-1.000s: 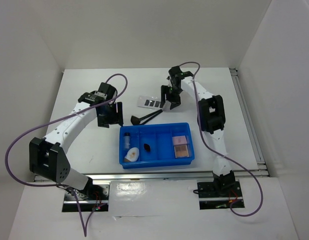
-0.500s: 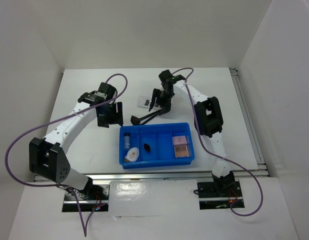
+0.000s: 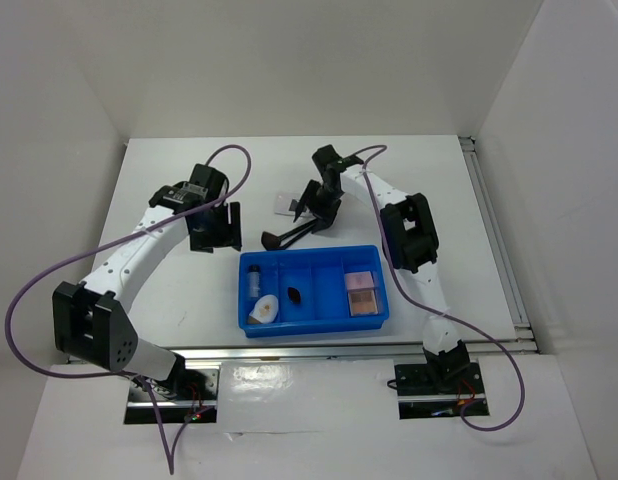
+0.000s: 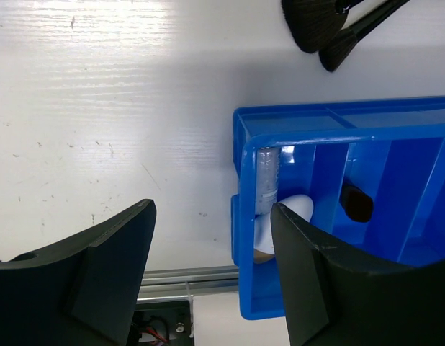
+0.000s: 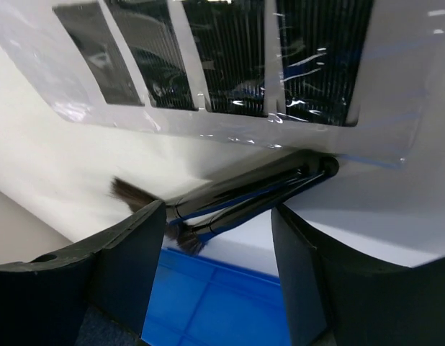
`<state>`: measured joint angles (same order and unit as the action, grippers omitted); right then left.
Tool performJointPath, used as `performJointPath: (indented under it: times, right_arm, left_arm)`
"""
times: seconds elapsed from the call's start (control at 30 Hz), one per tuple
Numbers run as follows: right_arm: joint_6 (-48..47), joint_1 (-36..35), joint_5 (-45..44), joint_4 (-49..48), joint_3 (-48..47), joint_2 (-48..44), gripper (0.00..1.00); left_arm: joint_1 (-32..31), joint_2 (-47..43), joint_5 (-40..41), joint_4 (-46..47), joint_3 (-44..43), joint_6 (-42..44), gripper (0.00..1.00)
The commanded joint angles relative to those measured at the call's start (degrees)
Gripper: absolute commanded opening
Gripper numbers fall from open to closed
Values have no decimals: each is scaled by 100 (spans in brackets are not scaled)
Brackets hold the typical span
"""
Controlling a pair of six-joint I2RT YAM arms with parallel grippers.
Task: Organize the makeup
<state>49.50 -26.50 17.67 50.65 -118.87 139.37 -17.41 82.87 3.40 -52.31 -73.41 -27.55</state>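
From above, the right gripper [image 3: 317, 208] covers most of the clear palette [image 3: 286, 204], so only one end shows. Its wrist camera cuts the palette off at the top edge and blurs the bristles of the black brushes [image 5: 244, 196]. The right jaws stand wide apart and hold nothing. The palette lies flat just beyond their tips, a glossy, crinkled transparent sheet with rectangular dark pans in a row. The brushes' thin shiny handles lie side by side under its near edge, in line with the gap between the jaws. The left gripper [image 4: 212, 249] also gapes with nothing in it, its fingers [image 4: 114, 267] broad, matte and black. One finger hides part of the white oval piece [image 4: 298, 209] and the lower end of the clear vial [image 4: 267, 180]. Both sit in the end compartment of the blue tray [image 4: 309, 137], a smooth plastic box with dividers, just ahead of that fingertip. A small dark piece [image 4: 358, 204] in the next compartment is too shadowed to make out. Two small pink squares [image 3: 361, 293] fill the tray's far end, well away from both jaws.
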Motion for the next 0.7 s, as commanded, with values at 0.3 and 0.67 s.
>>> performJointPath:
  times: [0.3,0.67]
  right_arm:
    - [306,5,-1169,-390,-321,161,60]
    - [-185,145,-1697,-398,-172,-111,52]
  left_arm:
    - [203,-201,20,142,81,268,78]
    - [256,-254,20,143,81,268,78]
